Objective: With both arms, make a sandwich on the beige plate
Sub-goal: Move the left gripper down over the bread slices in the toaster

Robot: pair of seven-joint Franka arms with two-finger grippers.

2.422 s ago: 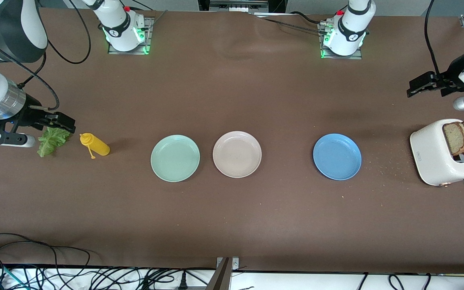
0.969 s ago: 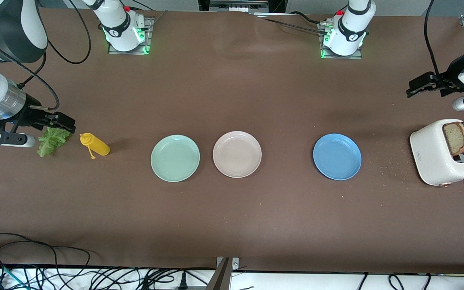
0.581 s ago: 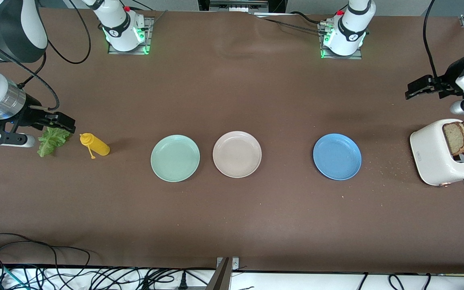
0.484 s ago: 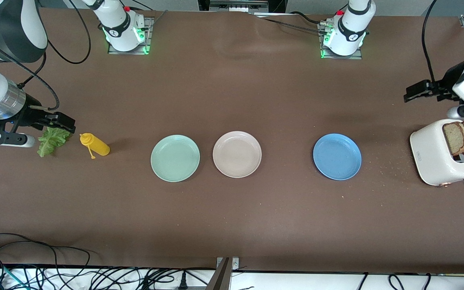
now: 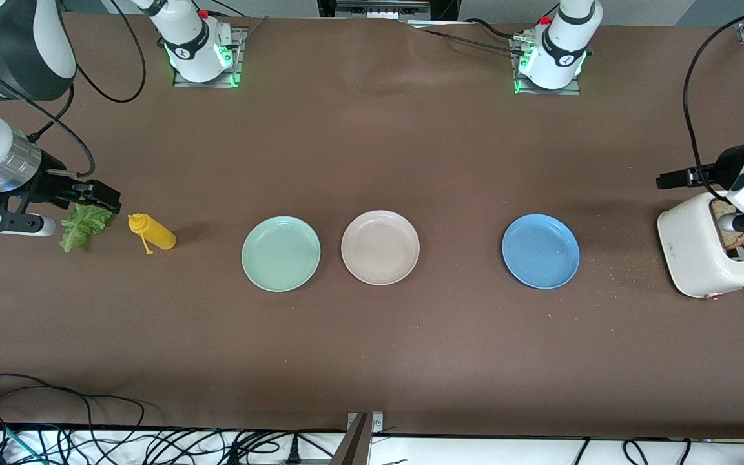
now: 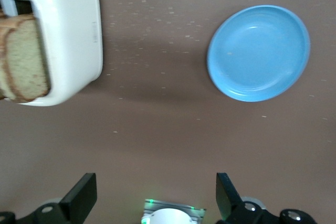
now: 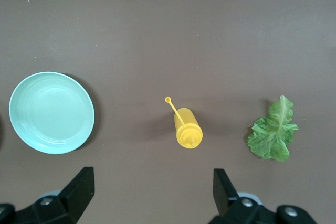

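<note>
Toaster [image 5: 695, 252], mustard bottle [image 5: 154, 234], three plates [image 5: 281, 254]

Even bright overhead light, soft shadows beside the plates and toaster [image 5: 701, 248], mild sheen on the table [image 5: 372, 336], wrist views slightly soft.

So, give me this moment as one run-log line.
left gripper: open, over table by toaster | bread: in toaster | right gripper: open, waiting above lettuce | beige plate: bare

Three plates [image 5: 281, 254], two bread slices [image 6: 23, 59], one lettuce leaf [image 5: 81, 226], one yellow bottle [image 5: 152, 233], one toaster [image 5: 698, 255].
</note>
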